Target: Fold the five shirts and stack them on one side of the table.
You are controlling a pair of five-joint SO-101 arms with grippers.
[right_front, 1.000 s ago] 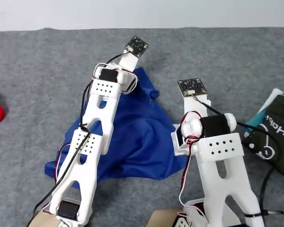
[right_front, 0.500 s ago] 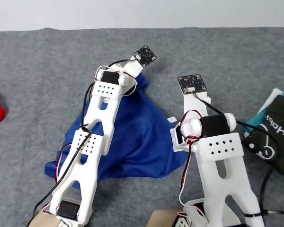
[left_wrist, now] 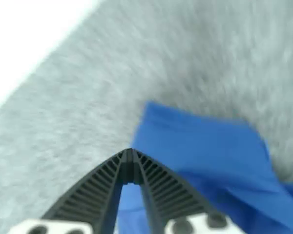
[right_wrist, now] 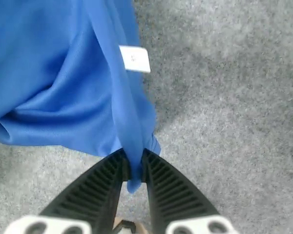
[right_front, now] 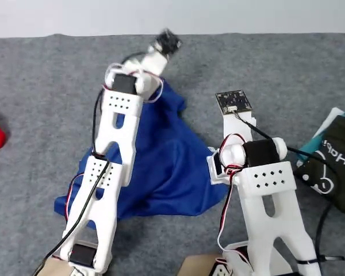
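Two hands at one blue shirt (right_front: 167,164), left hand (left_wrist: 130,156) shut and empty above its far corner, right hand (right_wrist: 133,163) clamped on a fold near the white tag (right_wrist: 135,59), grey table (right_front: 276,63) underneath.

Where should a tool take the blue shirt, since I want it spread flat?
Probably the blue shirt's free corner, from the left: it lies flat, sticking out past the left arm; left tool is empty and right tool pinches another edge.
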